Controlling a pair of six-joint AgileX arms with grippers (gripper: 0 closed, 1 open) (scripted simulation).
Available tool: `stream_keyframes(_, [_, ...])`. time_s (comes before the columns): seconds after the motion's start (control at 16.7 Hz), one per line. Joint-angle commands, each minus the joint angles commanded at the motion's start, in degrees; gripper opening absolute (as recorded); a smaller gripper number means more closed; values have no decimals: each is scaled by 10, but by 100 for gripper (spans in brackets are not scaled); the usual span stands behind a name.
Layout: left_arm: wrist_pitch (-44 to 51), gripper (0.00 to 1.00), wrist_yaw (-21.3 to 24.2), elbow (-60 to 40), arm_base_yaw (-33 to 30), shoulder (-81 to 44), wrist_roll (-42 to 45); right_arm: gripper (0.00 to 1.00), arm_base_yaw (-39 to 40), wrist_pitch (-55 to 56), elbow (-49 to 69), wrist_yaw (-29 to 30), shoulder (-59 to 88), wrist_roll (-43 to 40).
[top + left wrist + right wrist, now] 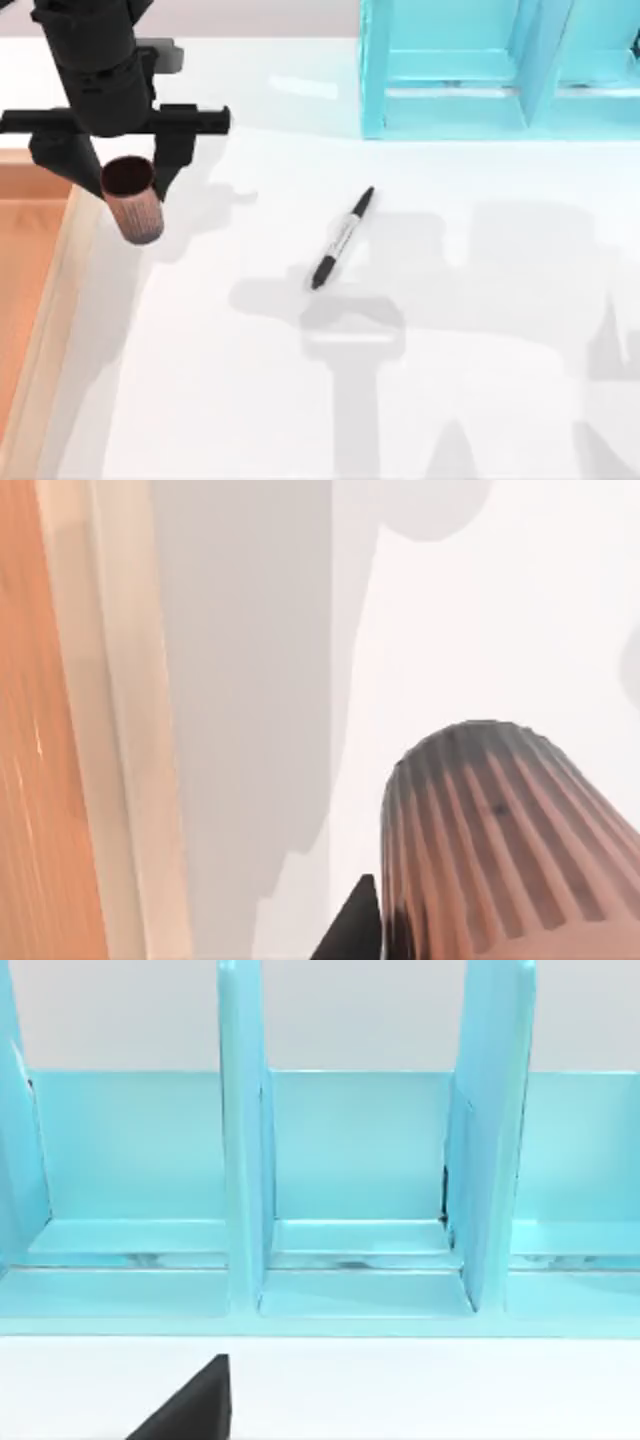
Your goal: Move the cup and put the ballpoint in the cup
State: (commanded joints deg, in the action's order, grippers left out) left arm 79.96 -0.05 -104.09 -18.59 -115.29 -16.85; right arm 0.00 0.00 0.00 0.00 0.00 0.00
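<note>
Gripping the cup [133, 205] at the upper left of the top view, the left gripper [117, 170] is standing with its two black fingers [172, 155] clamped against the cup's sides just under the rim. The cup is sitting upright between them, its dark opening facing up, close to the table's [480, 330] left edge, where a pale wooden border [55, 300] is running down the frame. Whether the cup's base is touching the white surface cannot be told from the top view. In the left wrist view the cup's [500, 850] ribbed reddish-brown wall is showing at the lower right, with one black fingertip [352, 930] lying against it.

The ballpoint [342, 238] is lying flat near the centre of the top view, well apart from the cup, slanting from upper right to lower left.

A turquoise shelf unit [500, 70] is occupying the upper right of the top view. The right wrist view is facing its compartments [360, 1180], and a black finger [195, 1405] of the right gripper is showing at the lower left there; whether that gripper is parted or closed cannot be told.
</note>
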Motion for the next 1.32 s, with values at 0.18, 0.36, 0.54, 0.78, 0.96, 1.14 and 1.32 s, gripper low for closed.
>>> stream_keyframes(0.18, [-41, 0, 0, -21, -20, -56, -21, 100, 0, 0, 0, 0, 0, 0])
stream_keyframes(0.36, [-48, 0, 0, -24, -23, -63, -25, 100, 0, 0, 0, 0, 0, 0])
stream_keyframes(0.54, [-49, 0, 0, -19, -20, -63, -23, 100, 0, 0, 0, 0, 0, 0])
stream_keyframes(0.78, [-105, 0, 0, 27, -21, -66, -23, 100, 0, 0, 0, 0, 0, 0])
stream_keyframes(0.96, [-143, 0, 0, 63, -23, -71, -24, 100, 0, 0, 0, 0, 0, 0])
stream_keyframes(1.14, [-146, 0, 0, 65, -23, -72, -24, 100, 0, 0, 0, 0, 0, 0])
stream_keyframes(1.32, [-146, 15, 0, 65, -23, -72, -24, 100, 0, 0, 0, 0, 0, 0])
